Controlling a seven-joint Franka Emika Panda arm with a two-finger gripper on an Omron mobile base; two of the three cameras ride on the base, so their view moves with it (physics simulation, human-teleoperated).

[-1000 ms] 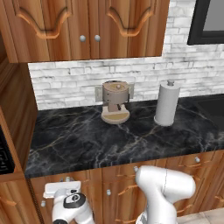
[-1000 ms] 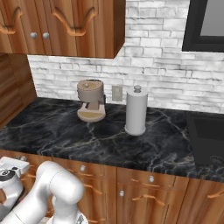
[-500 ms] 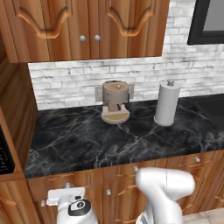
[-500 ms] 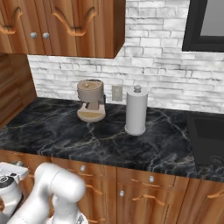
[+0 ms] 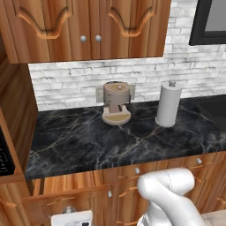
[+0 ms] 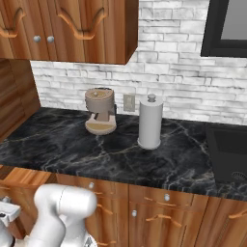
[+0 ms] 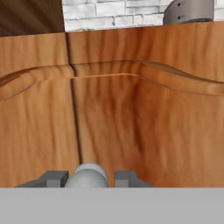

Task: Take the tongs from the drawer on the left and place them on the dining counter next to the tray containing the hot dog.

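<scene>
In the hand view my gripper (image 7: 89,177) is shut on the small round silver knob (image 7: 89,171) of the drawer (image 7: 131,118), one dark fingertip (image 7: 54,178) on each side of it. The warm-brown wood front fills that view. In the left base view the drawer front (image 5: 48,203) stands a little out from the cabinet at the lower left, with the white hand (image 5: 73,218) just below its knob. The tongs are hidden inside the drawer. The dining counter, the tray and the hot dog are out of view.
A black marble counter (image 5: 88,141) carries a brown coffee machine (image 5: 117,103) and a paper towel roll (image 5: 169,104). Arch-carved wall cabinets (image 5: 88,26) hang above. More drawers with silver knobs (image 5: 137,170) run to the right. A cooktop (image 6: 229,154) lies far right.
The hand has slid lower and back toward the base in both base views, its jaws have closed on the knob, and the drawer front has come out slightly with it.
</scene>
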